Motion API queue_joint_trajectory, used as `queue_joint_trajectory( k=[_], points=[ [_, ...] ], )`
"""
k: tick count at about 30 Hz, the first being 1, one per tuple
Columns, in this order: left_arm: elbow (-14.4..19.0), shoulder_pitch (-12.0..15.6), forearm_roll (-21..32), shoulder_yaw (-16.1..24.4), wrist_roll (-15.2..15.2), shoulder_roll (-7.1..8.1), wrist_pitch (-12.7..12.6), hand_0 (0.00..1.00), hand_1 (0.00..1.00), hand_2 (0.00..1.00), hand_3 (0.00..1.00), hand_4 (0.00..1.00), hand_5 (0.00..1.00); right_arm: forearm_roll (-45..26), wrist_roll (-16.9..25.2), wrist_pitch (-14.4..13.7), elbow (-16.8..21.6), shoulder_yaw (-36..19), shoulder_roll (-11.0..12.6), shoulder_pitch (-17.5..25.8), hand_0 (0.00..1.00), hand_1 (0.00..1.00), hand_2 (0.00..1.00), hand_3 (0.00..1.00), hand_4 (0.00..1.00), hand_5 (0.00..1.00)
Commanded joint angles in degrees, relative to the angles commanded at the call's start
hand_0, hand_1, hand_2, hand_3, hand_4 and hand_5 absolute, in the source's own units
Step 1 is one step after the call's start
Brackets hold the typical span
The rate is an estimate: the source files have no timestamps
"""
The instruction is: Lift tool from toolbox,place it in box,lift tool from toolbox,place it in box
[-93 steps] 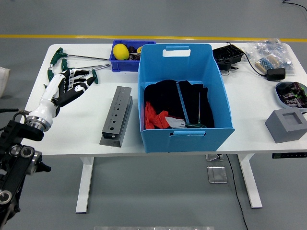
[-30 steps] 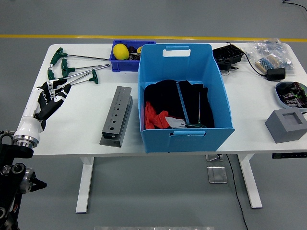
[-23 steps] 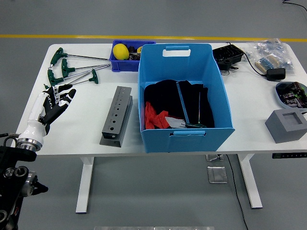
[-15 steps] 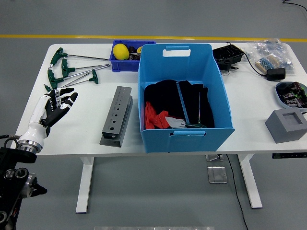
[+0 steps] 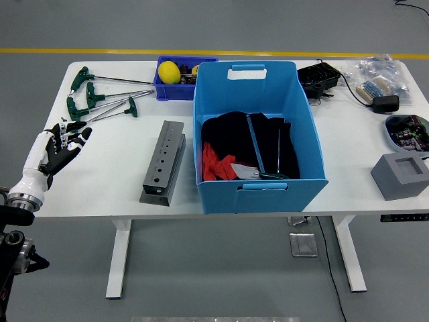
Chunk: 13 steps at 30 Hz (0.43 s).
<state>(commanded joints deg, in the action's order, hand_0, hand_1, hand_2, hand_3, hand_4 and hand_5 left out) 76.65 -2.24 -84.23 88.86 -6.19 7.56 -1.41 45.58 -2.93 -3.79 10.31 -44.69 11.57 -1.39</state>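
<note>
Several green T-handle hex keys [image 5: 100, 100] lie on the white table's [image 5: 107, 164] far left. A grey tool rack [image 5: 163, 162] with a row of empty holes lies in front of them. The big blue box [image 5: 257, 134] holds black and red cloth and a green-handled tool [image 5: 271, 176] near its front wall. My left hand [image 5: 59, 144] hovers at the table's left edge, below the hex keys, fingers spread and holding nothing. The right arm is out of view.
A small blue bin [image 5: 175, 79] with a yellow ball [image 5: 168, 72] stands behind the rack. Far right: a black case [image 5: 318, 78], a charger with cable [image 5: 384, 102], plastic bags [image 5: 377, 74], a round dish [image 5: 407, 129] and a grey foam block [image 5: 403, 176].
My left hand has drawn back from over the hex keys toward the table's left edge and lower, still empty. The hex keys, rack and box stay in place.
</note>
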Motion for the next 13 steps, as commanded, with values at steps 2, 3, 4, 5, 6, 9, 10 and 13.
queue_joint_trajectory(
  k=[2, 3, 4, 5, 6, 9, 10, 13],
  points=[
    [-0.45, -0.72, 0.25, -0.62, -0.02, 0.43, 0.04, 0.751, 0.739, 0.815, 0.699, 0.803, 0.594, -1.49, 0.42, 0.27, 0.0, 1.4, 0.24, -0.02, 0.745, 0.721, 0.759, 0.607, 0.852, 0.701],
    [-0.57, -1.21, 0.36, -0.94, -0.05, 0.53, 0.05, 0.751, 0.739, 0.815, 0.699, 0.803, 0.594, -1.45, 0.57, 0.32, 0.0, 1.41, 0.26, -0.09, 0.745, 0.721, 0.759, 0.607, 0.852, 0.701],
    [-0.59, -1.59, 0.45, -1.24, -0.14, 0.5, 0.0, 0.751, 0.739, 0.815, 0.699, 0.803, 0.594, -1.58, 0.76, 0.33, 0.0, 1.59, 0.27, -0.16, 0.745, 0.721, 0.759, 0.607, 0.852, 0.701],
    [-0.66, -2.0, 0.56, -1.69, -0.21, 0.44, -0.1, 0.752, 0.738, 0.815, 0.698, 0.801, 0.592, -1.79, 0.93, 0.33, 0.0, 1.97, 0.34, -0.28, 0.73, 0.713, 0.756, 0.607, 0.853, 0.7],
    [-0.71, -2.53, 0.61, -2.62, -0.35, 0.46, -0.08, 0.752, 0.738, 0.815, 0.698, 0.801, 0.592, -1.03, 0.79, 0.25, 0.0, 1.44, 0.31, -0.54, 0.73, 0.713, 0.756, 0.607, 0.853, 0.7],
    [-0.76, -2.47, 0.62, -4.18, -0.71, 0.34, -0.17, 0.752, 0.738, 0.815, 0.698, 0.801, 0.592, 0.13, 0.2, 0.52, 0.0, 1.25, 0.5, -1.22, 0.73, 0.713, 0.756, 0.607, 0.853, 0.7],
    [-0.74, -2.12, 0.76, -4.6, -0.83, 0.07, -0.32, 0.752, 0.738, 0.815, 0.698, 0.801, 0.592, 0.09, 0.2, 0.71, 0.0, 1.53, 0.67, -1.42, 0.73, 0.713, 0.756, 0.607, 0.853, 0.7],
    [-0.89, -1.67, 0.82, -5.68, -1.06, -0.59, -0.42, 0.752, 0.738, 0.815, 0.698, 0.801, 0.592, 1.94, -0.14, 0.76, 0.0, -0.29, 0.6, -1.95, 0.73, 0.713, 0.756, 0.607, 0.853, 0.7]
  ],
)
